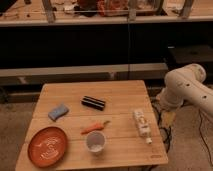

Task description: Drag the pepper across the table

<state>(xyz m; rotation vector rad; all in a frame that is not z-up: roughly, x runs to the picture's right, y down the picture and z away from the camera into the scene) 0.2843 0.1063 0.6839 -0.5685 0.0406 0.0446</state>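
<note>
The pepper (94,127) is a slim orange one with a green stem. It lies on the wooden table (120,92), near the middle front, just behind a white cup (95,142). My white arm (186,86) is folded off the table's right side, and part of it runs out of the picture at the right edge. My gripper is just off the table's right edge, so nothing of mine is near or touching the pepper.
An orange plate (47,145) sits at the front left and a blue sponge (58,112) behind it. A black striped pack (93,103) lies at the centre and a white bottle (141,125) lies on its side at the right. Shelving stands behind the table.
</note>
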